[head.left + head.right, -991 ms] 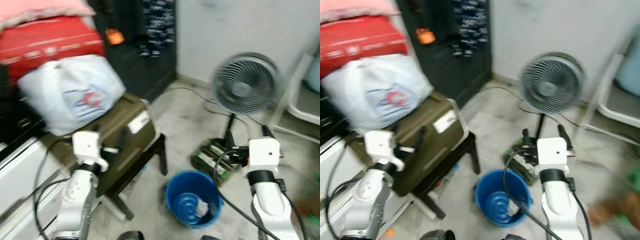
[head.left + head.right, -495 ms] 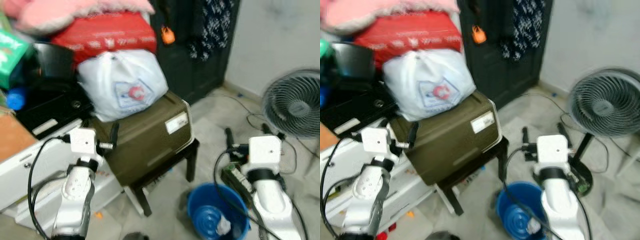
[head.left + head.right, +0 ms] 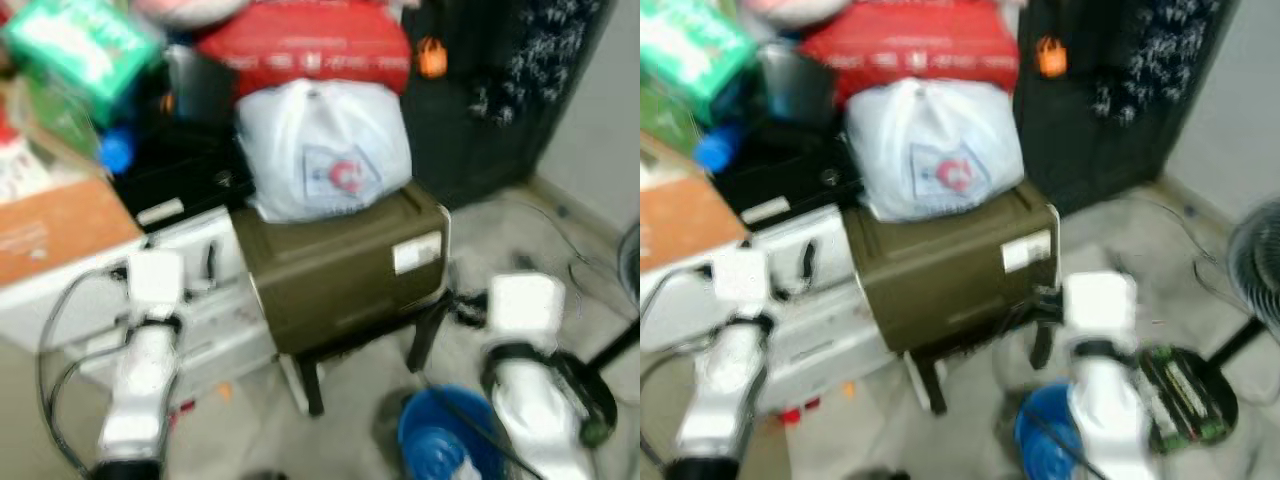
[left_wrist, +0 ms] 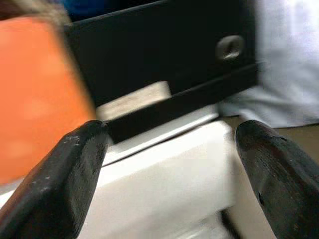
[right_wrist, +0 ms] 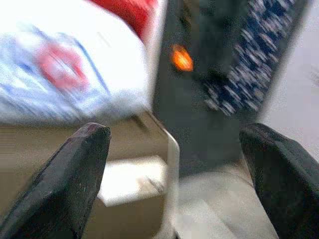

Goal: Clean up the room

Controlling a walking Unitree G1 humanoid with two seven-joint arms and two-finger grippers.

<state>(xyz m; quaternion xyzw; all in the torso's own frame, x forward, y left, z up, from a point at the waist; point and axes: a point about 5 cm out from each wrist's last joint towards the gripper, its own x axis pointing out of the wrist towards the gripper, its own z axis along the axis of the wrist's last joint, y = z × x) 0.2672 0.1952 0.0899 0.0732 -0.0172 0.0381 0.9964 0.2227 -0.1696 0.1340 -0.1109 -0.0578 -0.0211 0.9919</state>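
We should stop turning before choosing clutter; left gripper (image 4: 172, 164) and right gripper (image 5: 174, 174) both hang spread, empty.

My two head cameras look forward and down from above my arms, both blurred, onto the same clutter: an olive case (image 3: 345, 265) on a dark stool, a white bag (image 3: 325, 150) on top of it, a blue bucket (image 3: 440, 450) on the floor. My left wrist camera looks along its claw (image 4: 172, 164), held wide, very near a white unit (image 4: 164, 179) and black box (image 4: 164, 55). My right wrist camera looks past its spread claw (image 5: 174, 169) at the same bag and case.
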